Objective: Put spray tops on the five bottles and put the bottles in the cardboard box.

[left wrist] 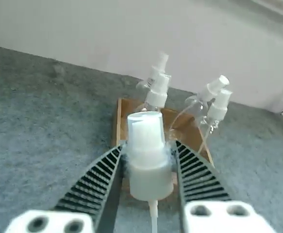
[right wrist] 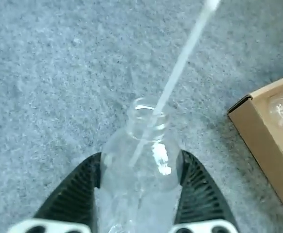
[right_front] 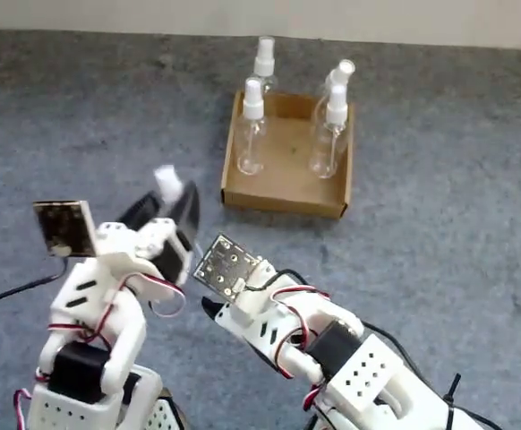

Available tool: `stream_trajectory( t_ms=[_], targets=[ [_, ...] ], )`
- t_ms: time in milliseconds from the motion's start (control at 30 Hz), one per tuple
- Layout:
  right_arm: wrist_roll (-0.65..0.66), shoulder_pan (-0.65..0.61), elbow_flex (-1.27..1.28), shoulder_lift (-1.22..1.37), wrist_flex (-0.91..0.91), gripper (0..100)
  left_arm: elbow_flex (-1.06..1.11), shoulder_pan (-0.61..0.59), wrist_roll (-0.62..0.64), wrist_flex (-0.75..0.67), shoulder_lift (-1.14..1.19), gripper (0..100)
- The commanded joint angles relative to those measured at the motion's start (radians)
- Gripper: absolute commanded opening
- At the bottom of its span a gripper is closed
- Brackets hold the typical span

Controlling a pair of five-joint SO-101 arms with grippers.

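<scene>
Item: left arm (right_front: 99, 305), white printed segments, rising from 7 o'clock of the high view with its wrist aimed toward 1 o'clock. Left gripper (left wrist: 147, 148): black ribbed fingers (left wrist: 100, 179) clamped on either side of a white plastic spray top (left wrist: 145, 160), held nozzle-up. Its thin white dip tube (left wrist: 153, 218) hangs below. Item: right arm (right_front: 332, 349), white, with red and black wiring, entering from 5 o'clock and stretched toward 10 o'clock. Right gripper (right wrist: 141, 160): jaws closed around the body of a clear plastic bottle (right wrist: 141, 174), its neck uncapped, with the dip tube entering that neck from above. Item: shallow brown cardboard box (right_front: 283, 202), at 12 to 1 o'clock of the table centre, beyond both grippers. First capped clear bottle (right_front: 251, 134) and second capped clear bottle (right_front: 330, 134) stand upright inside it. Third capped clear bottle (right_front: 265, 58) and fourth capped clear bottle (right_front: 341, 73), the latter tilted, sit at the box's far edge; whether they are inside or just behind cannot be told. Surface: grey carpet-like covering (right_front: 439, 251). Room: pale wall (right_front: 108, 13) along the 12 o'clock edge.
</scene>
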Motion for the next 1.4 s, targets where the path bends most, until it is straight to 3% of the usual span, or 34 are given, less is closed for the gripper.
stream_trajectory(
  t_ms=[0,167,400,567,833,1100,1267,1367],
  targets=[
    [-0.008,0.005,-0.018,-0.030,-0.021,0.3,0.013,0.044,-0.008,-0.014,-0.010,7],
    [-0.002,0.097,-0.021,-0.030,-0.021,0.4,0.016,0.047,-0.009,0.043,-0.010,7],
    [-0.008,0.107,-0.019,-0.030,-0.036,0.4,0.042,0.048,-0.009,0.041,-0.010,7],
    [-0.129,0.111,-0.010,-0.030,-0.262,0.4,0.065,0.050,-0.009,0.043,-0.010,7],
    [-0.126,0.110,0.074,-0.030,-0.476,0.4,0.067,0.087,-0.012,0.046,-0.010,7],
    [-0.120,0.111,0.117,-0.030,-0.492,0.4,0.091,0.166,-0.265,0.044,-0.010,7],
    [-0.121,0.113,0.117,-0.030,-0.492,0.4,0.088,0.173,-0.273,0.046,-0.010,7],
    [-0.121,0.113,0.117,-0.030,-0.492,0.4,0.087,0.173,-0.275,0.048,-0.010,14]
  ],
)
